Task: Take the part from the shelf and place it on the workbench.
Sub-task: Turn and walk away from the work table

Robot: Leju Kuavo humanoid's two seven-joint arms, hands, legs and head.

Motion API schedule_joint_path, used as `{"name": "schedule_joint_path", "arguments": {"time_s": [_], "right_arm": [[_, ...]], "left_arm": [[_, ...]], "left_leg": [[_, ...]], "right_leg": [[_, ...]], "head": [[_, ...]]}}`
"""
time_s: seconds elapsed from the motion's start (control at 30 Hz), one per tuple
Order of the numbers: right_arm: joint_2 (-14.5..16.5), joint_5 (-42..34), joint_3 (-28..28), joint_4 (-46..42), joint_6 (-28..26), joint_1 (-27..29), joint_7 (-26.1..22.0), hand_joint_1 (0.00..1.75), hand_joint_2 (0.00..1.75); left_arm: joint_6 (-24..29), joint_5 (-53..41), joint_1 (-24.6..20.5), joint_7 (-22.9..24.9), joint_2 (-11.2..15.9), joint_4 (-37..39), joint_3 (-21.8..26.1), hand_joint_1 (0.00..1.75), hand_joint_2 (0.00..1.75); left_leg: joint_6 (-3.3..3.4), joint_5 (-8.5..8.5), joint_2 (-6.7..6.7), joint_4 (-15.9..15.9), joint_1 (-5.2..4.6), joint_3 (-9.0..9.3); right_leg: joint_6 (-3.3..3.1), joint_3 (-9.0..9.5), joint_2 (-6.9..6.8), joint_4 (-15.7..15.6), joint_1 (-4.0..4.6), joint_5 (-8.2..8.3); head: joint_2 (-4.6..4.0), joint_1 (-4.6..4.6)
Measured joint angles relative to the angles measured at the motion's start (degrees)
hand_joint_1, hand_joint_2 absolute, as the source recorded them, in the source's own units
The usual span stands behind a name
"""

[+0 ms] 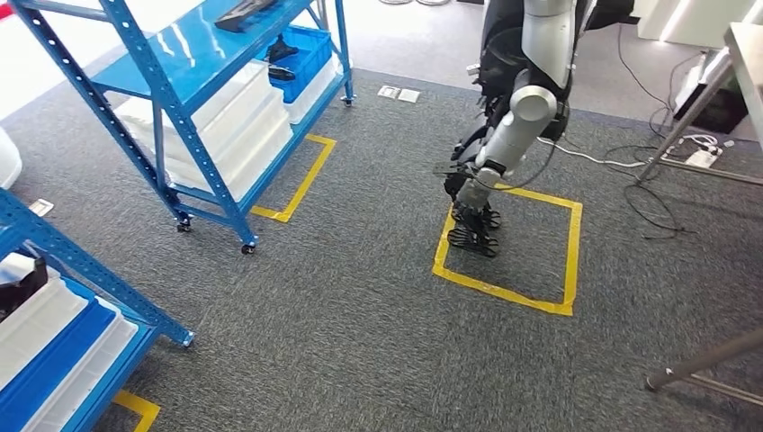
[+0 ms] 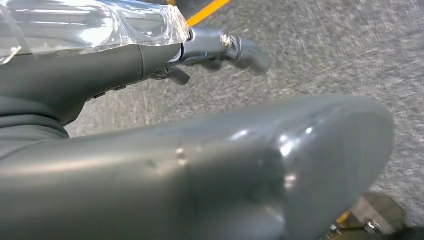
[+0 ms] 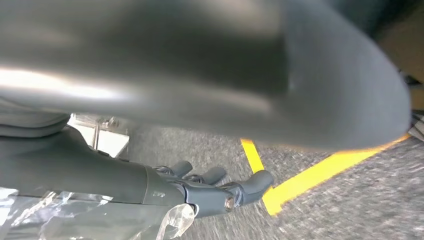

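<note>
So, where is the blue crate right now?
In the head view the blue crate sits at the upper left, on the lower level of the blue shelf, beside the white bins.

A wide stretch of grey carpet (image 1: pixel 360 270) is left open between the blue shelf (image 1: pixel 193 99) and the yellow taped square (image 1: pixel 508 247), and room for passing is seen there. To the right of the shelf the way is blocked by another robot (image 1: pixel 513 126), which stands at the near-left corner of that square. Further right of the shelf, cables (image 1: pixel 652 193) lie on the carpet and metal legs (image 1: pixel 702 360) slant across it, while a second blue shelf (image 1: pixel 63 333) with bins closes off the near left corner.
</note>
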Motion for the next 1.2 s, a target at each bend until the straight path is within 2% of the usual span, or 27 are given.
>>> {"name": "schedule_joint_path", "arguments": {"time_s": [0.03,0.07,0.1,0.13,0.17,0.2,0.23,0.27,0.33,0.4,0.47,0.53,0.6,0.63,0.67,0.7,0.77,0.8,0.83,0.9,0.93,0.97,1.03,1.1,1.13,1.17,1.2], "right_arm": [[-0.04,-0.02,0.00,0.01,-0.01,0.11,-0.02,0.00,0.00],[-0.07,-0.06,0.00,0.01,-0.02,0.23,-0.09,0.00,0.00],[-0.09,-0.07,0.00,0.02,-0.07,0.31,-0.19,0.00,0.00],[-0.13,-0.08,0.01,0.02,-0.13,0.36,-0.28,0.00,0.00],[-0.17,-0.09,0.01,0.02,-0.20,0.39,-0.38,0.00,0.00],[-0.24,-0.11,0.01,0.02,-0.31,0.41,-0.46,0.00,0.00],[-0.31,-0.19,0.01,0.02,-0.46,0.48,-0.50,0.00,0.00],[-0.37,-0.29,0.01,0.02,-0.66,0.53,-0.55,0.00,0.00],[-0.44,-0.49,0.00,0.02,-1.14,0.44,-0.61,0.00,0.00],[-0.53,-0.53,0.00,0.02,-1.39,0.20,-0.64,0.00,0.00],[-0.67,-0.54,0.00,0.02,-1.46,0.16,-0.67,0.00,0.00],[-0.79,-0.51,0.01,0.02,-1.40,0.31,-0.67,0.00,0.00],[-0.84,-0.29,0.04,0.02,-1.13,0.44,-0.58,0.00,0.00],[-0.85,-0.13,0.08,0.02,-0.97,0.47,-0.61,0.00,0.00],[-0.85,0.03,0.17,0.02,-0.85,0.46,-0.72,0.00,0.00],[-0.84,0.19,0.30,0.02,-0.79,0.43,-0.87,0.00,0.00],[-0.72,0.43,0.62,0.02,-0.72,0.37,-1.12,0.00,0.00],[-0.66,0.51,0.82,0.02,-0.69,0.33,-1.17,0.00,0.00],[-0.60,0.54,1.02,0.02,-0.66,0.25,-1.20,0.00,0.00],[-0.46,0.50,1.32,-0.01,-0.58,-0.04,-1.26,0.00,0.00],[-0.41,0.46,1.39,-0.02,-0.55,-0.18,-1.38,0.00,0.00],[-0.36,0.38,1.41,-0.04,-0.53,-0.23,-1.53,0.00,0.00],[-0.36,0.15,1.45,-0.04,-0.54,-0.07,-1.86,0.00,0.00],[-0.36,-0.05,1.48,-0.03,-0.56,0.16,-2.02,0.00,0.00],[-0.36,-0.10,1.50,-0.03,-0.57,0.28,-2.12,0.00,0.00],[-0.36,-0.14,1.51,-0.03,-0.60,0.33,-2.26,0.00,0.00],[-0.37,-0.17,1.53,-0.03,-0.67,0.38,-2.44,0.00,0.00]], "left_arm": [[0.07,0.10,-0.12,-0.10,-0.10,0.00,0.09,0.00,0.00],[0.08,0.13,-0.21,-0.14,-0.21,0.00,0.15,0.00,0.00],[0.07,0.13,-0.22,-0.13,-0.37,0.00,0.19,0.00,0.00],[0.05,0.13,-0.15,-0.07,-0.49,0.00,0.23,0.00,0.00],[0.03,0.14,-0.03,0.00,-0.58,0.00,0.28,0.00,0.00],[0.02,0.15,0.08,0.07,-0.65,0.00,0.33,0.00,0.00],[0.02,0.16,0.16,0.16,-0.69,0.00,0.37,0.00,0.00],[0.09,0.18,0.21,0.27,-0.72,0.00,0.39,0.00,0.00],[0.57,0.17,0.42,0.63,-0.74,0.00,0.41,0.00,0.00],[1.25,0.23,0.77,0.90,-0.74,0.01,0.41,0.00,0.00],[1.72,0.47,0.85,0.86,-0.72,0.01,0.43,0.00,0.00],[2.15,0.93,0.51,0.32,-0.72,0.00,0.50,0.00,0.00],[2.68,1.77,0.20,-0.78,-0.72,0.00,0.84,0.00,0.00],[2.90,2.21,0.15,-1.36,-0.72,0.00,1.11,0.00,0.00],[3.04,2.57,0.12,-1.79,-0.72,0.00,1.39,0.00,0.00],[3.13,2.81,0.09,-2.06,-0.72,0.00,1.63,0.00,0.00],[3.27,2.97,-0.19,-2.26,-0.70,0.00,1.89,0.00,0.00],[3.37,3.01,-0.40,-2.29,-0.68,0.00,2.04,0.00,0.00],[3.45,3.02,-0.57,-2.31,-0.67,0.00,2.21,0.00,0.00],[3.54,3.10,-0.57,-2.23,-0.63,0.00,2.65,0.00,0.00],[3.55,3.15,-0.41,-2.12,-0.63,0.01,2.82,0.00,0.00],[3.57,3.21,-0.29,-1.98,-0.63,0.01,2.94,0.00,0.00],[3.68,3.29,-0.25,-1.79,-0.71,0.02,3.10,0.00,0.00],[3.86,3.33,-0.24,-1.75,-0.89,0.02,3.20,0.00,0.00],[3.96,3.33,-0.09,-1.71,-0.99,0.02,3.22,0.00,0.00],[4.05,3.36,0.11,-1.65,-1.03,0.02,3.23,0.00,0.00],[4.15,3.41,0.31,-1.58,-1.04,0.02,3.25,0.00,0.00]], "left_leg": [[0.10,0.03,-0.82,-0.08,0.08,0.07],[0.15,0.03,-1.66,-0.06,0.17,0.10],[0.14,-0.01,-2.59,-0.05,0.26,0.14],[0.07,-0.07,-3.53,-0.02,0.40,0.23],[-0.08,-0.16,-4.47,0.05,0.60,0.36],[-0.32,-0.32,-5.39,0.20,0.84,0.49],[-0.68,-0.55,-6.24,0.46,1.04,0.52],[-1.09,-0.83,-7.05,0.85,1.12,0.42],[-1.77,-1.15,-8.24,1.27,1.11,0.02],[-2.15,-1.14,-9.01,1.29,1.26,-0.25],[-2.57,-2.33,-6.86,3.46,1.30,-1.31],[-3.02,-5.66,-3.22,10.24,1.22,-4.62],[-3.17,-8.43,-1.89,17.68,1.27,-8.45],[-3.05,-8.44,-1.72,19.00,1.25,-9.23],[-2.81,-7.39,-1.58,17.92,1.18,-8.76],[-2.40,-5.50,-1.08,14.58,0.98,-7.12],[-1.28,-2.08,1.53,5.98,0.12,-2.77],[-0.86,-1.28,2.58,3.15,-0.32,-1.41],[-0.62,-1.14,3.11,1.83,-0.67,-0.86],[-0.41,-1.06,2.03,1.25,-0.77,-0.67],[-0.36,-0.75,1.39,0.70,-0.58,-0.30],[-0.23,-0.41,0.75,0.14,-0.30,0.10],[-0.10,0.06,-0.62,-0.57,0.20,0.62],[0.06,0.06,-2.25,-0.56,0.36,0.63],[0.02,0.01,-3.18,-0.53,0.45,0.68],[-0.08,-0.06,-4.11,-0.47,0.59,0.74],[-0.28,-0.17,-5.05,-0.34,0.79,0.82]], "right_leg": [[0.17,-1.93,1.52,3.69,-0.02,-1.67],[0.33,-4.12,2.16,7.56,-0.05,-3.13],[0.51,-5.93,2.36,10.36,-0.11,-3.75],[0.71,-6.87,2.42,11.24,-0.17,-3.19],[0.94,-6.68,2.58,9.79,-0.31,-1.47],[1.24,-5.44,3.09,6.38,-0.56,1.01],[1.62,-3.80,4.49,2.35,-0.93,3.15],[1.66,-2.43,5.71,-0.98,-1.22,4.65],[1.06,-1.23,7.02,-3.92,-1.36,5.39],[-0.07,-1.21,5.66,-4.02,-1.10,5.44],[-0.86,-1.11,4.23,-4.11,-1.01,5.49],[-1.37,-1.04,2.64,-4.17,-0.76,5.37],[-1.63,-0.99,0.94,-4.16,-0.45,5.16],[-1.71,-0.91,0.11,-4.16,-0.32,5.04],[-1.75,-0.76,-0.64,-4.16,-0.21,4.90],[-1.76,-0.51,-1.38,-4.17,-0.10,4.74],[-1.66,0.12,-2.74,-4.22,0.08,4.33],[-1.51,0.37,-3.34,-4.28,0.12,4.14],[-1.32,0.56,-3.90,-4.34,0.10,3.97],[-0.82,1.01,-4.74,-4.64,0.03,3.79],[-0.54,1.23,-4.03,-4.52,-0.03,3.61],[-0.29,1.04,-2.59,-3.70,-0.04,2.99],[0.11,-1.36,1.03,1.48,-0.15,0.14],[0.39,-5.37,2.25,8.71,-0.22,-2.79],[0.53,-6.66,2.35,10.58,-0.29,-2.90],[0.69,-6.89,2.41,10.20,-0.37,-1.79],[0.89,-6.04,2.70,7.67,-0.53,0.27]], "head": [[0.00,0.08],[0.01,0.15],[0.01,0.19],[0.01,0.20],[0.01,0.20],[0.01,0.20],[0.01,0.22],[0.01,0.24],[0.01,0.27],[0.01,0.27],[0.01,0.16],[0.01,0.02],[0.01,-0.01],[0.01,-0.01],[0.01,-0.02],[0.01,-0.02],[0.01,0.00],[0.01,0.01],[0.01,0.02],[0.01,0.02],[0.00,0.04],[0.00,0.04],[0.00,0.15],[0.01,0.24],[0.01,0.25],[0.01,0.25],[0.01,0.25]]}}
